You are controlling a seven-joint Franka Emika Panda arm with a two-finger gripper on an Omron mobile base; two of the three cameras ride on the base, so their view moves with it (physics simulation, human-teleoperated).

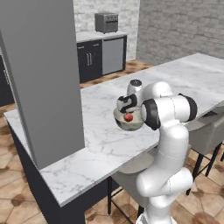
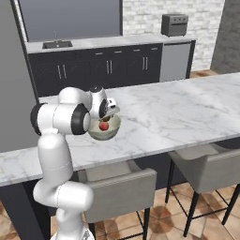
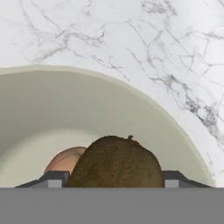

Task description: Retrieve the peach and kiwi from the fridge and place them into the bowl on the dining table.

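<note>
Claw (image 3: pixel 112 181) astride kiwi (image 3: pixel 116 162), above bowl (image 3: pixel 87 100)

Bowl (image 2: pixel 105 130) on dining table (image 2: pixel 187 108); peach (image 2: pixel 103 125) in bowl; kiwi (image 3: pixel 116 162) above, beside peach

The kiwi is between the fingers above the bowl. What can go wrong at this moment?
1. The kiwi sits above the bowl, beside the peach; on release it may land on the peach and bounce or roll.
2. The gripper hangs low over the bowl, so a sideways retreat might knock the rim and shift the bowl on the table.
</note>
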